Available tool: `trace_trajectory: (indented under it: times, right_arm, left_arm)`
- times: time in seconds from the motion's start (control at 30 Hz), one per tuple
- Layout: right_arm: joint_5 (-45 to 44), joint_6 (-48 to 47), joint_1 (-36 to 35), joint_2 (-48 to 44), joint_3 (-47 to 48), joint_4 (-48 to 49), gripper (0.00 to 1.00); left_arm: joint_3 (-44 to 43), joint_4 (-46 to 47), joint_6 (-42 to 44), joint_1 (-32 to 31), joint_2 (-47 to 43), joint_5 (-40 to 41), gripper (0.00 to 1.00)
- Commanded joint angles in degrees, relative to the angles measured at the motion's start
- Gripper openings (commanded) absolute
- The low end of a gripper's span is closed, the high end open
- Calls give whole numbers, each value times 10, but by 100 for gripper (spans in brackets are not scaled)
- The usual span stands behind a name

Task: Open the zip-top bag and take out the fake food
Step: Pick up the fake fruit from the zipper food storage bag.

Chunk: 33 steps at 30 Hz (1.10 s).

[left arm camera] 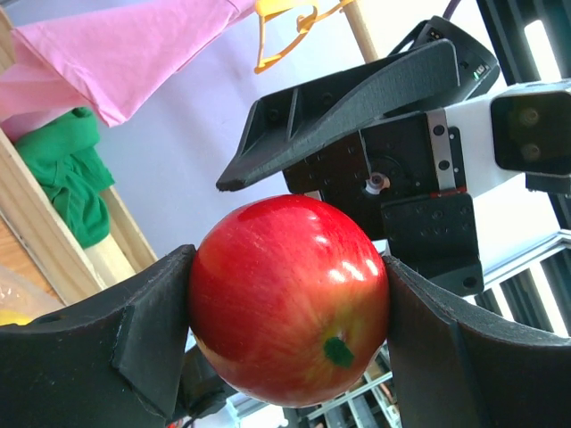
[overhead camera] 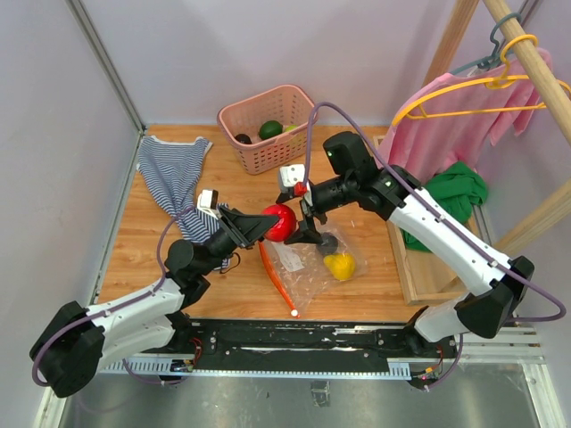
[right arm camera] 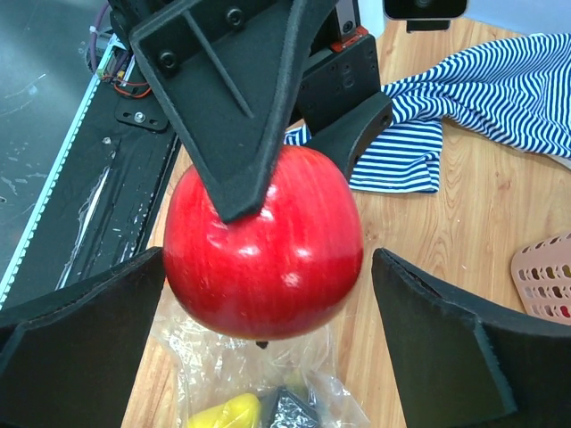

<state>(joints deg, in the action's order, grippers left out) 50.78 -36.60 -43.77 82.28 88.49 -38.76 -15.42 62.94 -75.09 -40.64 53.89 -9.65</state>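
Top external view, catalogued left to right, as we find it.

1. Striped garment (overhead camera: 174, 174): we see it spread flat on the table (overhead camera: 357, 294), far-left part.
2. Left gripper (overhead camera: 266, 226): closed on the red apple (overhead camera: 281, 222), held clear above the table. In the left wrist view we see both fingers (left arm camera: 152, 339) pressed to the apple's sides, its green stem stub facing the camera.
3. Pink basket (overhead camera: 268, 125): at the far edge, centre. We count a dark green piece (overhead camera: 270, 129) and a darker piece (overhead camera: 243, 139) inside.
4. Right gripper (overhead camera: 302, 223): jaws spread wide, straddling the same apple. In the right wrist view we note a clear gap between the apple and the finger on the view's right, and at most a sliver at the other finger (right arm camera: 80, 312). It grips nothing.
5. Zip-top bag (overhead camera: 312, 259): lying crumpled on the table just below the apple, with its red-orange zip strip (overhead camera: 275, 272) running along its left edge.
6. Yellow fruit (overhead camera: 339, 265): inside the bag, with a dark piece (overhead camera: 328, 241) beside it.
7. Green cloth (overhead camera: 455, 192) and pink garment (overhead camera: 446, 134): far right, the latter on a grey-blue hanger (overhead camera: 482, 85).
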Motion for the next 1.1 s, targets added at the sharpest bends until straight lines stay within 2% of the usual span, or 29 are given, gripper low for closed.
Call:
trace_trajectory:
  times: [0.0,0.2,0.33,0.43,0.53,0.6,0.73,0.87,0.93,1.07]
  right_arm:
    - [-22,12,-24,5,16,15,98]
    - [-25,14,-36,12,22,14,100]
    - [-31,14,-41,17,20,17,97]
    - [-32,14,-43,18,19,18,90]
    - [-31,13,-43,18,20,18,76]
    - [-31,11,-43,17,21,14,63]
    - [-31,8,-43,17,27,5,46]
    - [-28,4,-42,17,33,-4,38]
    - [-23,2,-42,17,38,-7,37]
    - [-13,3,-39,21,49,-17,35]
  left_arm:
    - [-18,32,-14,-8,5,22,32]
    - [-18,31,-28,-12,10,34,32]
    - [-15,31,-32,-12,9,37,33]
    - [-13,27,-32,-13,5,37,34]
    - [-9,22,-30,-12,1,39,39]
    - [-6,16,-29,-12,-4,40,48]
    - [-2,-10,-23,-12,-23,46,75]
    - [0,-57,-7,-12,-55,56,95]
    - [0,-87,2,-12,-77,65,99]
    - [5,-135,15,-12,-112,75,99]
